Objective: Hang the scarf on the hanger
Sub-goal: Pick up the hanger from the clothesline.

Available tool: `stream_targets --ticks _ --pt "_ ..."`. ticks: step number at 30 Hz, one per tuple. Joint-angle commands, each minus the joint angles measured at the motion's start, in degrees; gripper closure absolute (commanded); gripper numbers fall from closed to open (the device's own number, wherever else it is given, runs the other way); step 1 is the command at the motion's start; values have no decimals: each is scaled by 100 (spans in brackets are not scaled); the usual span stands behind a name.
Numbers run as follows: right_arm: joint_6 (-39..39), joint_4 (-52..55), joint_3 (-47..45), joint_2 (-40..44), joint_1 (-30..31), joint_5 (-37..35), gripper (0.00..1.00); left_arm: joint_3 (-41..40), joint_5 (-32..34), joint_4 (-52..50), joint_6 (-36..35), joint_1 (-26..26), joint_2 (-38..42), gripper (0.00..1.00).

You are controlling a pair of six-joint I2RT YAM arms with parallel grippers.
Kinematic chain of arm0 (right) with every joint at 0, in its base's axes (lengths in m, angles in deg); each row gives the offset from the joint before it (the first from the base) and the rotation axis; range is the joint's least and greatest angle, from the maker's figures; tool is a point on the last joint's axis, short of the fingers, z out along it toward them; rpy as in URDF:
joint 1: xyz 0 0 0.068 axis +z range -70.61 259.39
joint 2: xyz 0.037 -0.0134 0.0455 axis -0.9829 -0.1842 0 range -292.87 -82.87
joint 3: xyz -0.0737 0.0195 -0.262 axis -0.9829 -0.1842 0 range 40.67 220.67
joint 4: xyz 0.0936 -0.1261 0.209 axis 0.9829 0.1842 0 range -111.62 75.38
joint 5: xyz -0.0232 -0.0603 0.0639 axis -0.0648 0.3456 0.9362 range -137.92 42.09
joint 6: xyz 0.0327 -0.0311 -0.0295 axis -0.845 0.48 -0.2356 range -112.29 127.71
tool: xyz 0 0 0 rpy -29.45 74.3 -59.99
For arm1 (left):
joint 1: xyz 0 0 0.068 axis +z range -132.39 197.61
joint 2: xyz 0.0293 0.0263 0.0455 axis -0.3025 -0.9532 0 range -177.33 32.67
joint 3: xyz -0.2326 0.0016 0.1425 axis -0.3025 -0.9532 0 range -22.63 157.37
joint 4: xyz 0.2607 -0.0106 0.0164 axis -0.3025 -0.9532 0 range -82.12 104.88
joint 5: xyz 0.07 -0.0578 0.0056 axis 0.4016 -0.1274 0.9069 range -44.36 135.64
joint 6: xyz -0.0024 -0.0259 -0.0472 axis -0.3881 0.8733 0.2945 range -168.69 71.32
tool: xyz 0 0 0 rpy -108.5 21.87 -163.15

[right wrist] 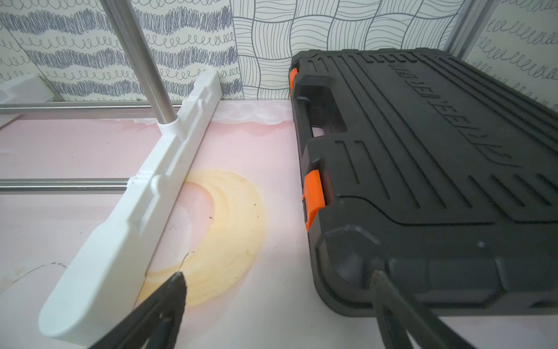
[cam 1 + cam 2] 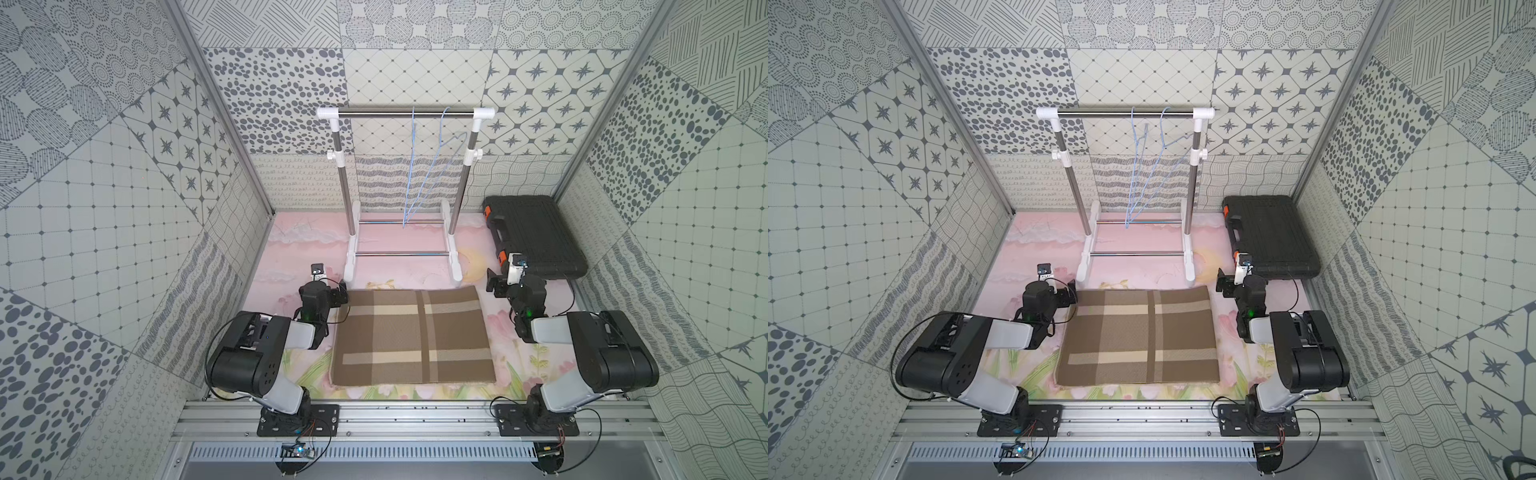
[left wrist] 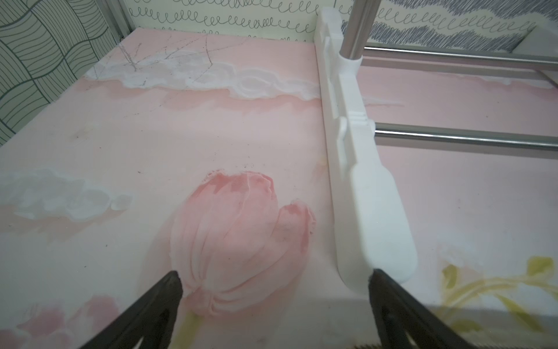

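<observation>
Patterned panels wall in a table [image 2: 299, 245] covered with a pink tulip print. At the left, the left pincer [image 3: 274, 273] hovers low with its jaws spread wide and nothing between them, just beside the near foot [image 3: 362, 187] of the clothes rack [image 2: 405, 112]; a careless lift could clip that foot and shake the rack. In the middle the folded plaid scarf [image 2: 411, 336] lies flat on the table between the two arms, untouched. It looks several layers thick, so a pinch that catches only the top layer would likely let it unfold and trail. Behind it two thin blue wire hangers [image 2: 410, 166] dangle loose from the rail, turned nearly edge-on; pushing cloth at them could swing them aside or unhook them. At the right, the right pincer [image 1: 278, 274] is likewise spread and empty, with the black tool case [image 2: 534, 237] close beside it, crowding any outward swing
</observation>
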Motion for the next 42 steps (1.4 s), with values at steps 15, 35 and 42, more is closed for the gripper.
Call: stream_targets --ticks 15,35,42 --pt "-30 -140 61 -69 -16 -3 3 56 2 292 56 3 -23 1" --pt "-867 4263 1297 2633 264 -358 3 423 391 -1680 -126 -473 1915 1" --pt "-2101 7116 3911 2739 959 119 3 1772 115 -4432 1062 -533 2850 1"
